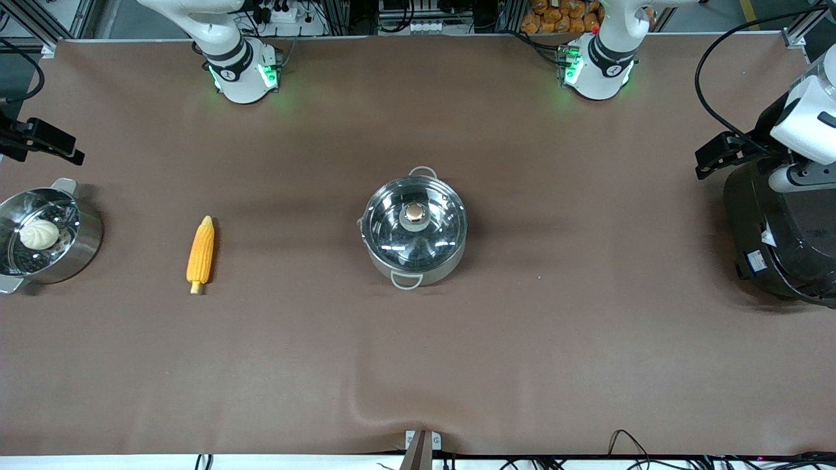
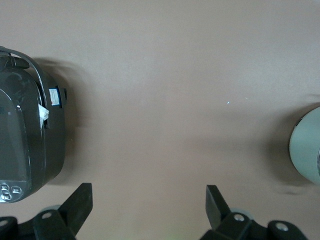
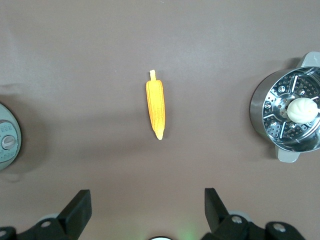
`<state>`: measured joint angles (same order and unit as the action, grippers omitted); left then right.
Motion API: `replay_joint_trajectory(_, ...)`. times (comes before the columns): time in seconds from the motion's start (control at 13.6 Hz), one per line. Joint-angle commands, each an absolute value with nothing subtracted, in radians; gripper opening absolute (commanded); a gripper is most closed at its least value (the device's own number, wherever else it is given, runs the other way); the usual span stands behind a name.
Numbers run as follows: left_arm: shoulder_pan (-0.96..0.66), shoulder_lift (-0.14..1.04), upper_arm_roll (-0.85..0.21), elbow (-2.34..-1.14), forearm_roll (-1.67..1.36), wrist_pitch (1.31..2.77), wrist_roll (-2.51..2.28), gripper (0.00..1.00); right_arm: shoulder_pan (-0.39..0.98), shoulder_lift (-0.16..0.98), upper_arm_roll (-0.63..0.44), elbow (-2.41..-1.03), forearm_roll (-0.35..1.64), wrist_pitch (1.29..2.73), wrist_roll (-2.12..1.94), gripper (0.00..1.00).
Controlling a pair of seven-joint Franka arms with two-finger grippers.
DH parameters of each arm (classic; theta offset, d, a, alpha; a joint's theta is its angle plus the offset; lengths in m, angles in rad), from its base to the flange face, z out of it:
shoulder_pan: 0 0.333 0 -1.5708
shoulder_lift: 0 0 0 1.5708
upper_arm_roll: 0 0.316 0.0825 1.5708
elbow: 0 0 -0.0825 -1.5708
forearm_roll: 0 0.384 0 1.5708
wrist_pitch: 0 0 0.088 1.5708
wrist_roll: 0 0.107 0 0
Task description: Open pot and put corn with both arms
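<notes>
The steel pot stands mid-table with its glass lid on, and the copper knob is at the lid's centre. The corn lies on the brown mat toward the right arm's end, and it also shows in the right wrist view. My right gripper is open and empty, high over the table by the steamer pot. My left gripper is open and empty, high over the mat beside the black cooker. The pot's edge shows in the left wrist view and the right wrist view.
A steel steamer pot with a white bun stands at the right arm's end of the table. A large black cooker stands at the left arm's end. Bare brown mat lies between corn and pot.
</notes>
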<state>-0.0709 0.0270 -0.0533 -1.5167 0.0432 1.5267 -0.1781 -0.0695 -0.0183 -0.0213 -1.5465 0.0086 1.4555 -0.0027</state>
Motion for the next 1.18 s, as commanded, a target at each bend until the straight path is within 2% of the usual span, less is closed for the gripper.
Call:
replay_joint_trajectory(0.0,-0.067,0.012,-0.055,-1.512,0.018,1.508,-0.156,1.00,-0.067,-0.032,-0.020,-1.565,0.003,1.462,0.005,1.00)
replay_joint_trajectory(0.22,-0.070,0.023,-0.077,-1.506,0.032,1.508,-0.158,1.00,-0.066,-0.031,-0.020,-1.565,0.003,1.463,0.005,1.00)
replay_joint_trajectory(0.37,-0.075,0.072,-0.078,-1.462,0.029,1.509,-0.155,1.00,-0.066,-0.028,-0.020,-1.565,0.003,1.463,0.005,1.00)
replay_joint_trajectory(0.59,-0.170,0.113,-0.095,-1.470,0.023,1.519,-0.189,1.00,-0.067,0.032,-0.018,-1.594,0.005,1.497,0.002,1.00)
replay_joint_trajectory(0.96,-0.385,0.219,-0.101,-1.467,0.015,1.609,-0.532,1.00,-0.038,0.116,-0.020,-1.863,0.003,1.811,0.002,1.00)
replay_joint_trajectory(1.1,-0.467,0.287,-0.101,-1.462,0.005,1.705,-0.709,1.00,-0.031,0.204,-0.020,-1.884,0.000,1.914,0.002,1.00)
